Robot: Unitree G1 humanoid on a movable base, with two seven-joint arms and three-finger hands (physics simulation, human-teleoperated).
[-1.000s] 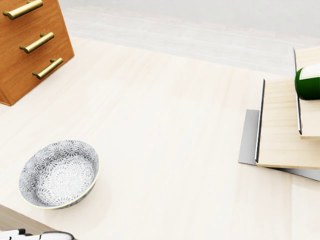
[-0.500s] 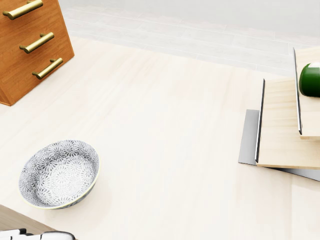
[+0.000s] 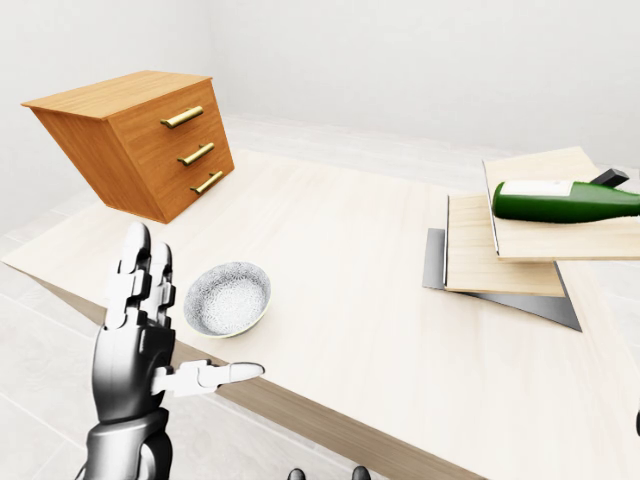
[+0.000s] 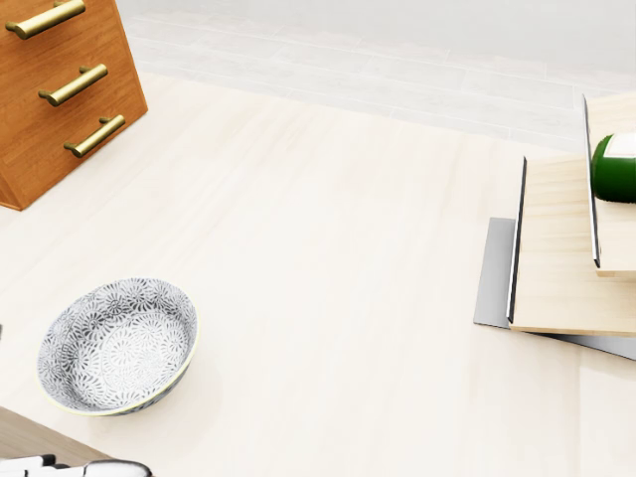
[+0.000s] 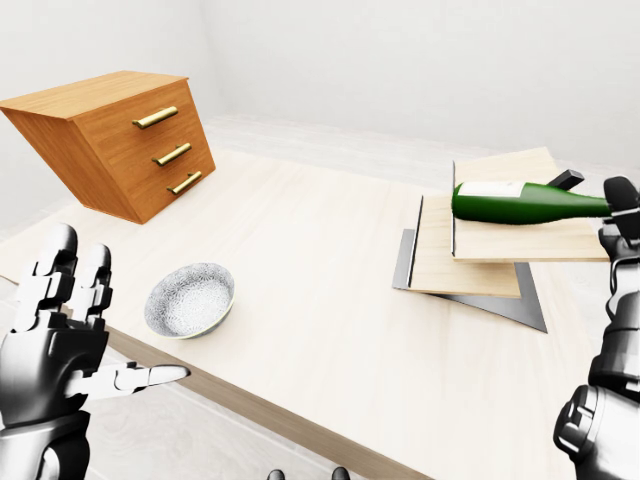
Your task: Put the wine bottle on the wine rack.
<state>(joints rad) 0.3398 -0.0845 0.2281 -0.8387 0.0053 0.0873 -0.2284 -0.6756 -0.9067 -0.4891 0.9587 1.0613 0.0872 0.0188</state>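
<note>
Right-eye view: wine bottle [image 5: 525,203] lies on the wine rack [image 5: 490,252]; right hand [image 5: 622,226] beside its neck, grip unclear, left hand [image 3: 140,340] open. Any nudge could roll it off

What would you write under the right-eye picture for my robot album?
Green wine bottle lying on the stepped wooden wine rack, robot's open left hand raised near a patterned bowl.
</note>
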